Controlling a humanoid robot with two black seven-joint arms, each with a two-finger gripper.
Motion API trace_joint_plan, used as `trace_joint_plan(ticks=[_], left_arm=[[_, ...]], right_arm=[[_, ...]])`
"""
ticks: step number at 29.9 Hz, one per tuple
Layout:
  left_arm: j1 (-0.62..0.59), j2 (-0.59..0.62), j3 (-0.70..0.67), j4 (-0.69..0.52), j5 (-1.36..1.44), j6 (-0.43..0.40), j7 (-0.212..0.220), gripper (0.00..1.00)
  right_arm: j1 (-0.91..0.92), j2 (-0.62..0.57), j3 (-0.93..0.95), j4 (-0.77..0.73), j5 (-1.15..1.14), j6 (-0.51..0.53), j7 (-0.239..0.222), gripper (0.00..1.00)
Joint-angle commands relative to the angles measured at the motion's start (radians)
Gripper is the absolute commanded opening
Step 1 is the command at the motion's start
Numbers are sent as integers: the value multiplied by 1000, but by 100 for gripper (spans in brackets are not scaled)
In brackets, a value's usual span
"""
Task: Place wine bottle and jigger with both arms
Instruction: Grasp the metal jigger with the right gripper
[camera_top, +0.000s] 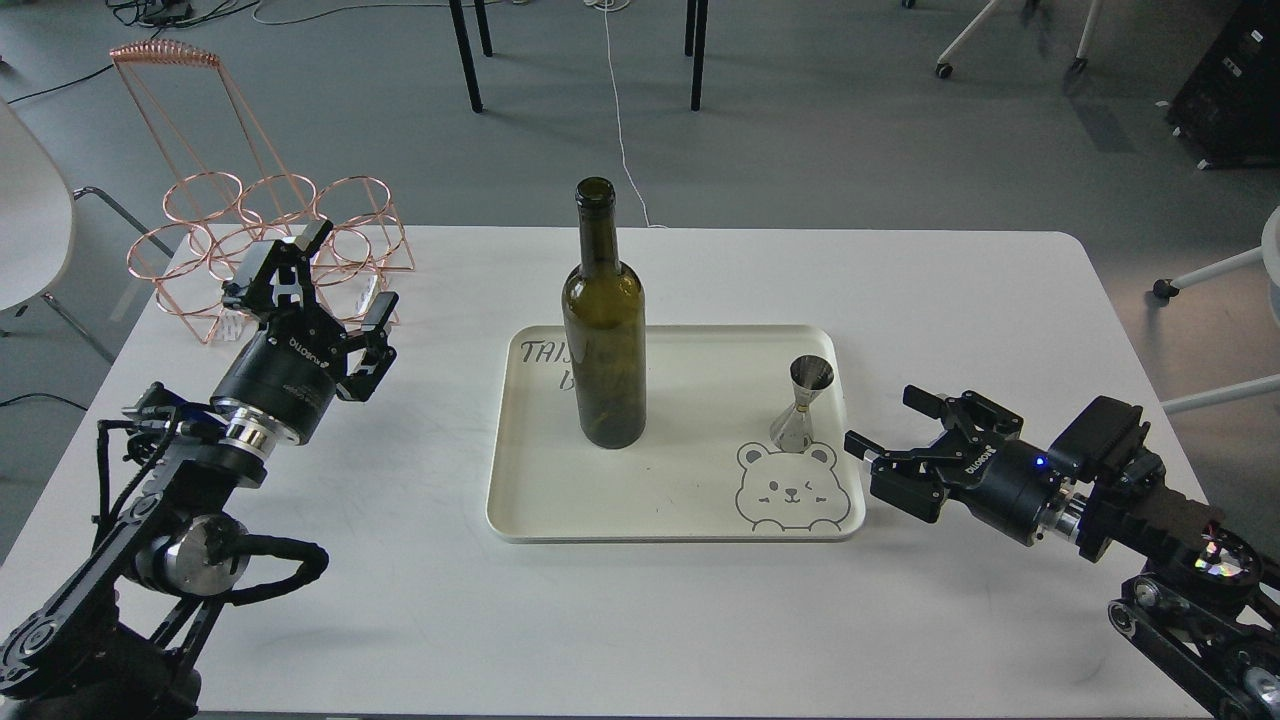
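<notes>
The tall dark olive-green wine bottle (603, 330) stands upright on the left part of a cream tray (676, 510). The small steel jigger (802, 403) stands upright on the tray's right side, above a bear drawing. My left gripper (322, 278) is open and empty, well left of the tray, in front of a copper wire rack. My right gripper (888, 432) is open and empty, low over the table just right of the tray's right edge, pointing toward the jigger and a short way from it.
A copper wire bottle rack (262, 240) stands at the table's back left corner, right behind my left gripper. The white table (640, 620) ends close behind the tray's far side. Chair and table legs stand on the floor beyond.
</notes>
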Motion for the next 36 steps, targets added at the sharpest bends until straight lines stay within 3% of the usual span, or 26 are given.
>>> trace_joint_plan(ticks=[1, 14, 24, 33, 36], left_arm=[[0, 2, 0, 1, -1, 0, 0, 98], [2, -5, 0, 1, -1, 0, 0, 98], [6, -5, 2, 1, -2, 0, 0, 98], [9, -5, 2, 1, -2, 2, 0, 98], [9, -8, 2, -1, -2, 2, 0, 98]], right_arm=[[36, 67, -1, -58, -5, -19, 0, 99], [102, 187, -55, -170, -5, -167, 0, 88], [145, 243, -84, -267, -5, -187, 0, 82], [143, 254, -85, -285, -5, -191, 0, 49], [142, 253, -96, -284, -5, -192, 0, 47]])
